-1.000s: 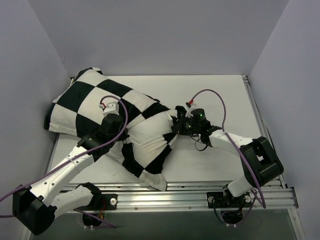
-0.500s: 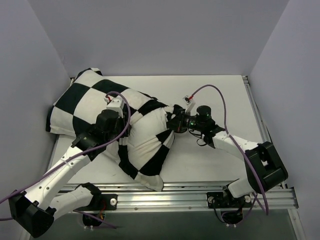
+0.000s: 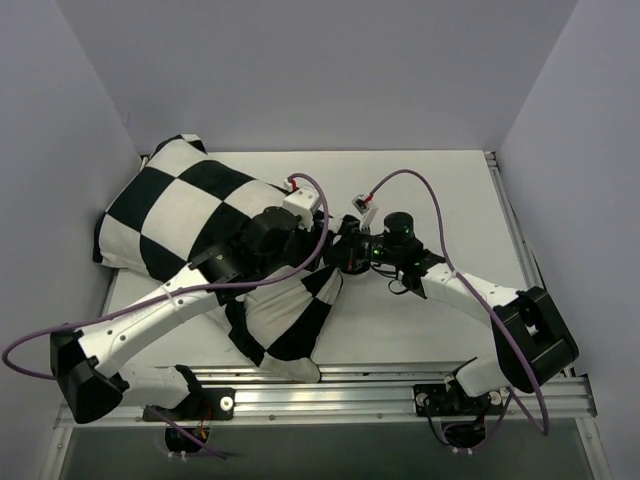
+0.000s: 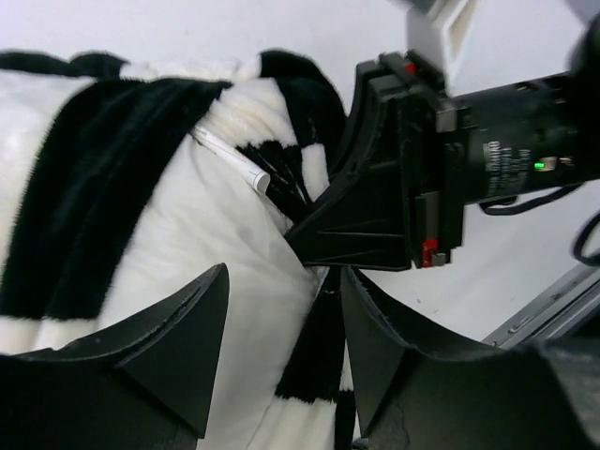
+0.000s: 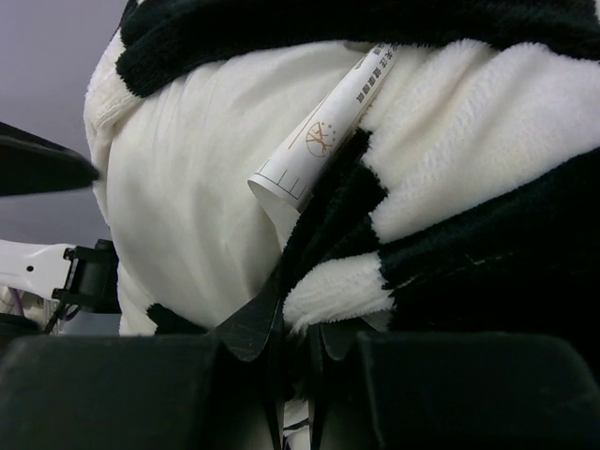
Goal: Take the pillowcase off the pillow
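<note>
The black-and-white checkered pillowcase (image 3: pixel 185 215) lies across the left half of the table, still round the pillow. Plain white pillow (image 4: pixel 216 244) bulges out at the case's opening, its small label (image 5: pixel 323 131) sticking up. My right gripper (image 3: pixel 342 256) is shut on the fluffy edge of the pillowcase (image 5: pixel 356 281) at that opening. My left gripper (image 4: pixel 283 281) hovers open just over the bare pillow and the case's hem, its tips almost touching the right gripper (image 4: pixel 309 234). Nothing is pinched between the left fingers (image 4: pixel 187 319).
Grey walls close in on the left (image 3: pixel 60 180), back and right. A metal rail (image 3: pixel 400 385) runs along the near edge by the arm bases. Bare white tabletop (image 3: pixel 440 200) lies to the right of the pillow. Purple cables (image 3: pixel 420 185) loop above both wrists.
My left gripper has let go of the pillowcase, opened, and swung right to the opening beside the right gripper. The right gripper has edged left, still shut on the hem.
</note>
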{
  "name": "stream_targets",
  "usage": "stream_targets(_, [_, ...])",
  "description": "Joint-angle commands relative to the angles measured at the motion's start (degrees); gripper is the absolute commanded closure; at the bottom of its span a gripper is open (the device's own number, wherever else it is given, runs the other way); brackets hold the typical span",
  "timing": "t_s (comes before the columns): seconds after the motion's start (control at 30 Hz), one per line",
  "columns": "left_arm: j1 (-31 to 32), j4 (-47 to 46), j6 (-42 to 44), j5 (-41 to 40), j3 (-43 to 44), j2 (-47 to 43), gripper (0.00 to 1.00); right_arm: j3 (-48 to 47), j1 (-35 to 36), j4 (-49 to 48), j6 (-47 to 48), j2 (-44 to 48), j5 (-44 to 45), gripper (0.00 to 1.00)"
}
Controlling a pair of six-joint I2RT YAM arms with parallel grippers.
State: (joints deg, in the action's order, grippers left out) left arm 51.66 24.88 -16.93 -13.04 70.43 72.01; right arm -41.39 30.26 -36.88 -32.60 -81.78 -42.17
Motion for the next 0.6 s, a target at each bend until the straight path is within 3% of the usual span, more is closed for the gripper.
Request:
stream_targets(0.0, [1.07, -0.63, -2.58, -5.23, 1.81, 3.48, 0.41, -4.05, 1.82, -2.41, 2.62, 3.99, -0.81, 1.00])
stream_targets(0.27, [1.08, 5.08, -7.85, -19.64, 2.16, 8.06, 0.40, -4.05, 2.61, 1.64, 5.70, 4.61, 1.74, 1.00])
stream_targets(0.47, [0.99, 9.04, -9.70, -21.06, 4.01, 11.56, 0.22, -5.19, 4.10, 4.89, 8.07, 4.79, 4.20, 1.00])
stream_targets(0.57, [0.99, 10.09, -10.40, -20.10, 4.62, 13.50, 0.20, -5.81, 5.07, 6.47, 8.95, 4.52, 5.51, 1.00])
